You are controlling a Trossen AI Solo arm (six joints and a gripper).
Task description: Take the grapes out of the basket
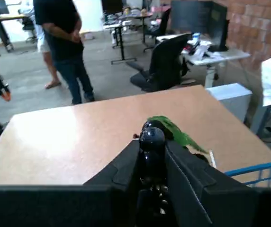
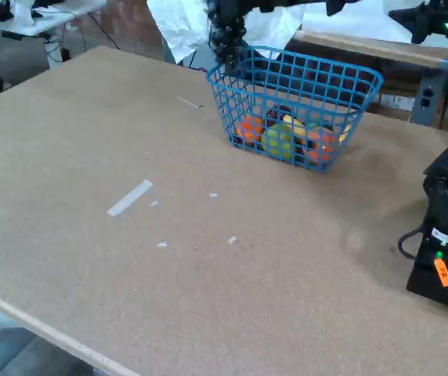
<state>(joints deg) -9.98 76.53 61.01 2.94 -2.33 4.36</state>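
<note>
The grapes (image 1: 152,136), a glossy black knobbly bunch with a green leaf (image 1: 176,132) behind them, are pinched between my gripper's (image 1: 152,158) two black fingers in the wrist view. In the fixed view the grapes (image 2: 226,39) hang from the gripper (image 2: 225,14) at the top edge, in the air over the left rim of the blue wire basket (image 2: 310,88). A strip of the basket's blue rim (image 1: 258,168) shows at the lower right of the wrist view. The basket stands on the brown table (image 2: 169,235).
Inside the basket lie two orange fruits (image 2: 249,129) (image 2: 323,145) and a yellow-green round fruit (image 2: 279,141). A tape strip (image 2: 130,197) lies on the table. Black equipment (image 2: 447,235) stands at the right edge. Beyond the table are a person (image 1: 62,38) and an office chair (image 1: 166,61).
</note>
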